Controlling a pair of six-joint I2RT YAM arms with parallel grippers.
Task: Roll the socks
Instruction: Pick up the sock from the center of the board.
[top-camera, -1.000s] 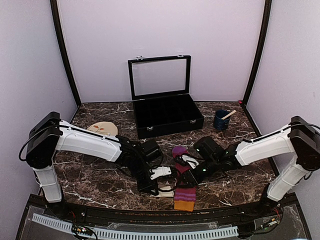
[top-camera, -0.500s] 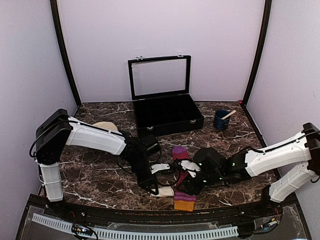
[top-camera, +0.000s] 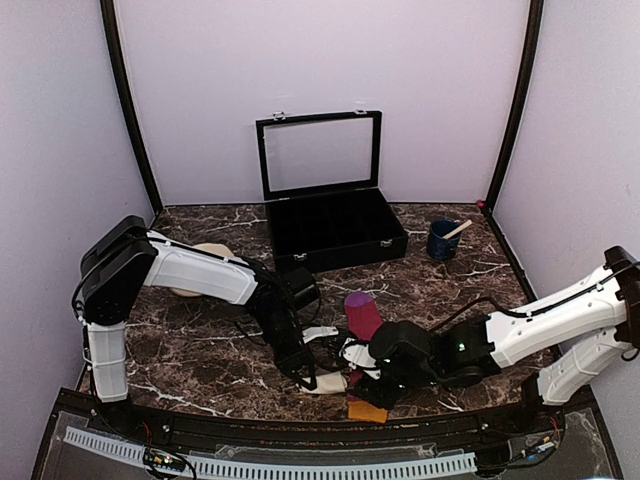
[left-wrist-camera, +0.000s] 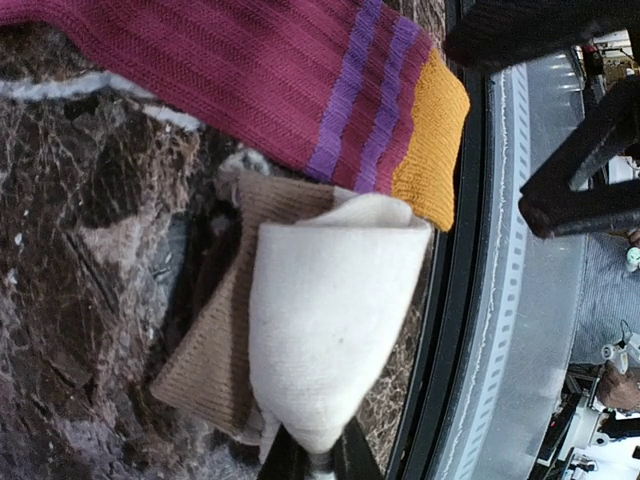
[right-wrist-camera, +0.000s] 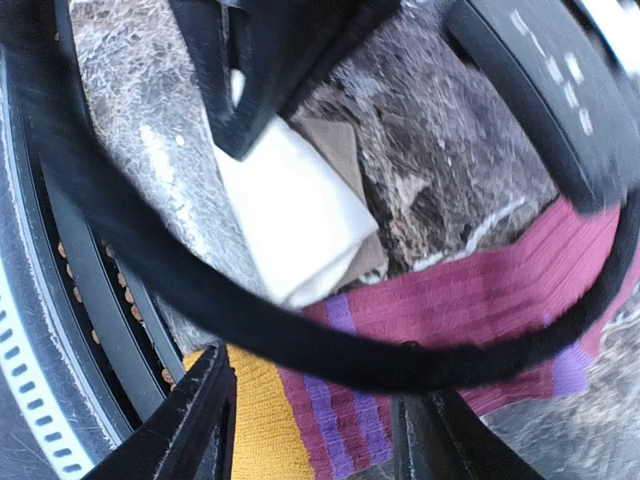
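My left gripper (top-camera: 305, 375) is shut on the cream sock (left-wrist-camera: 330, 320), pinching its folded white end just above the marble near the front edge. The sock's brown band (left-wrist-camera: 215, 350) lies underneath. The magenta-purple striped sock (top-camera: 362, 315) lies flat beside it, its orange cuff (top-camera: 368, 411) at the table's front edge. My right gripper (top-camera: 365, 385) hangs open low over that cuff end. In the right wrist view its fingers (right-wrist-camera: 205, 420) stand either side of the orange and purple stripes (right-wrist-camera: 320, 430), holding nothing.
An open black case (top-camera: 335, 235) stands at the back centre. A blue cup (top-camera: 442, 240) with a stick stands at the back right. A round beige disc (top-camera: 205, 255) lies partly behind my left arm. The black front rail (top-camera: 250, 425) runs close to both grippers.
My right arm has swung left and forward, down over the striped sock's cuff, now covering the stripes just behind it. The left arm shifted slightly, still holding the cream sock.
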